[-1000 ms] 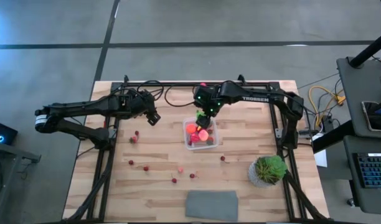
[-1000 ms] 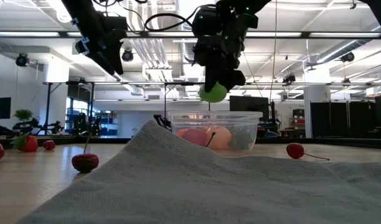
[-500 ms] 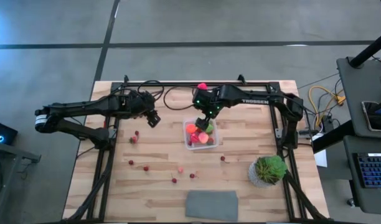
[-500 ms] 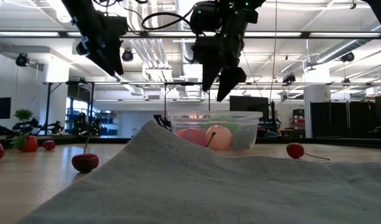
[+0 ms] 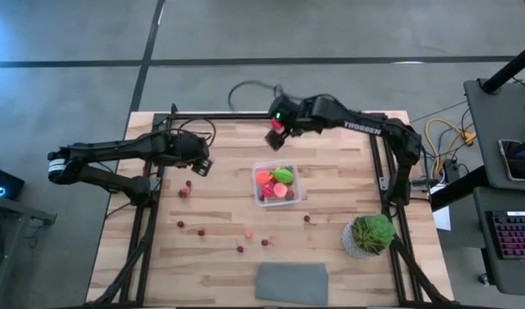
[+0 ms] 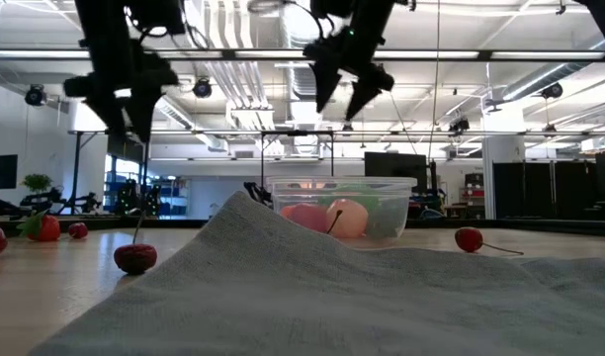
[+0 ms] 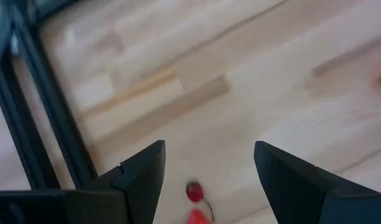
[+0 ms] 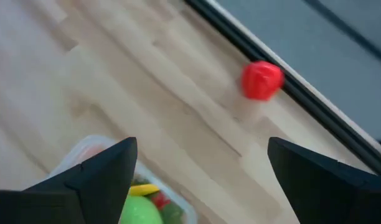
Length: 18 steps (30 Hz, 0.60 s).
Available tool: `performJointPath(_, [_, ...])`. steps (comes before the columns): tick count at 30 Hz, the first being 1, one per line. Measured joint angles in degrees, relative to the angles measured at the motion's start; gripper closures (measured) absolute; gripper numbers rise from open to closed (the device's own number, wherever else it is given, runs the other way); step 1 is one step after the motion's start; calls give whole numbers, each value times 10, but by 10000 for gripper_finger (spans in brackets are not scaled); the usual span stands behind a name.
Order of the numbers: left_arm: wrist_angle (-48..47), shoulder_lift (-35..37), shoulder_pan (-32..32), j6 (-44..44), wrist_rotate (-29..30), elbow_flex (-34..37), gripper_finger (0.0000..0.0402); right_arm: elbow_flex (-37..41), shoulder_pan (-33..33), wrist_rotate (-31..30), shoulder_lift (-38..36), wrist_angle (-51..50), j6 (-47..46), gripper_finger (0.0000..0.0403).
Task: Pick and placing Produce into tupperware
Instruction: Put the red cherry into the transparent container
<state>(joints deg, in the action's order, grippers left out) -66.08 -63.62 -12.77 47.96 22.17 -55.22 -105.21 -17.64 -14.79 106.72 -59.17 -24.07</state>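
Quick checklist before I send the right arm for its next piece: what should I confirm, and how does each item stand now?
1. Right pincer open and empty: ok, jaws spread with nothing between them.
2. Green piece inside the tupperware: ok.
3. Next target in sight: ok, a red piece lies ahead of the right pincer near the far edge of the table.
4. Red piece clear of the dark rail beside it: cannot tell.
5. Left pincer out of the way: ok, open over a cherry, well apart from the tupperware.
6. All produce packed: not ok, loose berries lie on the table.
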Motion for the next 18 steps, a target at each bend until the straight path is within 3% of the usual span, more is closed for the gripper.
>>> performJointPath(9, [1, 0, -4, 110, -89, 93, 171, 5, -86, 30, -1, -63, -25, 59])
performJointPath(18, [48, -2, -4, 150, -105, 163, 171, 19, -92, 30, -2, -53, -14, 67])
